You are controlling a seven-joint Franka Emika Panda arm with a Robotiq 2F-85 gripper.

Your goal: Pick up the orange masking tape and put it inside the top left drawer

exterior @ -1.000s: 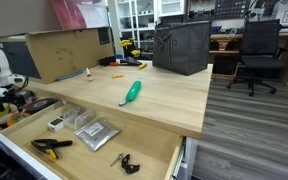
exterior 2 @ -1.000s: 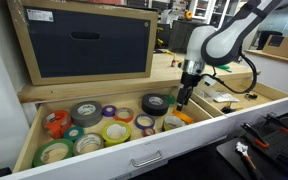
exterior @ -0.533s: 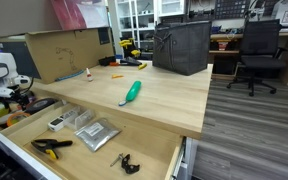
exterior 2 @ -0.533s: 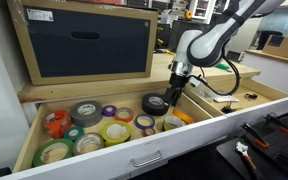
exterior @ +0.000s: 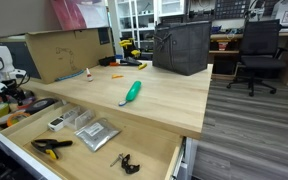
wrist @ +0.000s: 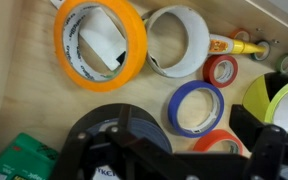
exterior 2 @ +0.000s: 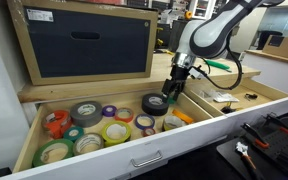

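Wrist view shows bright orange flat masking tape ring (wrist: 99, 45): lies flat on wood floor of shallow pale-fronted top left drawer (exterior 2: 104, 158), up-left of black Robotiq gripper (wrist: 174, 152), apart from it, pale scrap visible through its hole. White tape ring (wrist: 179, 40) just right of it. Gripper fingers spread wide, clamping nothing. Black tape roll (wrist: 114, 135) under gripper, print unreadable. In an exterior view, gripper low over drawer.
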